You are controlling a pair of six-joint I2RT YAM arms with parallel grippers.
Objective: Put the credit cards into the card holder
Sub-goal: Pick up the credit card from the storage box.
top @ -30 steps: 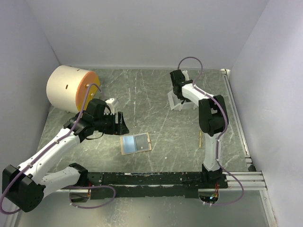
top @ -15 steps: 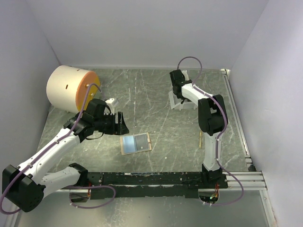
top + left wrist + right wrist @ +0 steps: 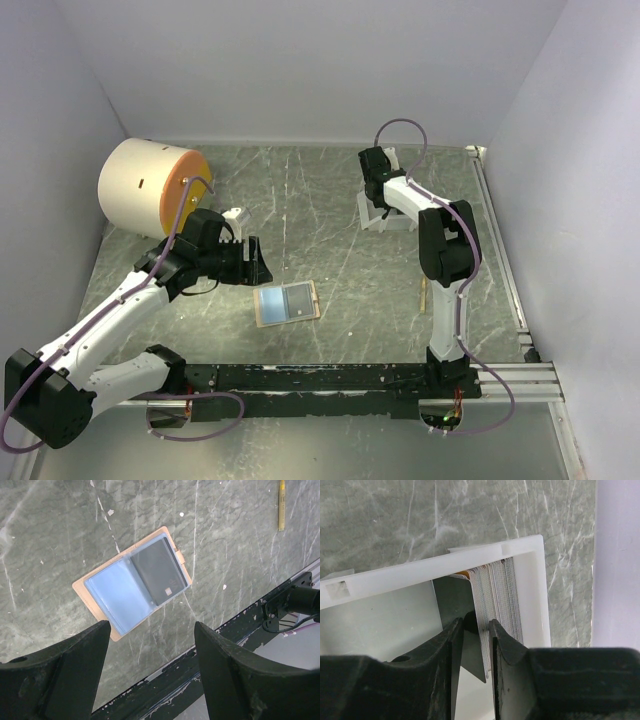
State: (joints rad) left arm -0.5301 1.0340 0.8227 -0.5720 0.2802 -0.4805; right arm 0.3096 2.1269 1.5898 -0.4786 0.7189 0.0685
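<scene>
The tan card holder (image 3: 287,303) lies open and flat on the table, its pale blue pockets up; the left wrist view shows the card holder (image 3: 132,582) with one dark credit card (image 3: 160,571) in its right pocket. My left gripper (image 3: 258,262) hovers just left of it, open and empty, the left gripper (image 3: 151,630) set wide. At the back, my right gripper (image 3: 378,208) reaches into the white tray (image 3: 530,590). There the right gripper (image 3: 476,626) stands narrowly open astride the edges of a few upright credit cards (image 3: 497,590); a dark card leans between the jaws.
A big cream cylinder with an orange face (image 3: 140,185) lies at the back left. A thin yellow stick (image 3: 423,292) lies near the right arm's base. The black mounting rail (image 3: 330,378) runs along the near edge. Walls close in on the left, back and right.
The right gripper's jaws have narrowed around the cards in the tray. The left arm and the card holder have not moved.
</scene>
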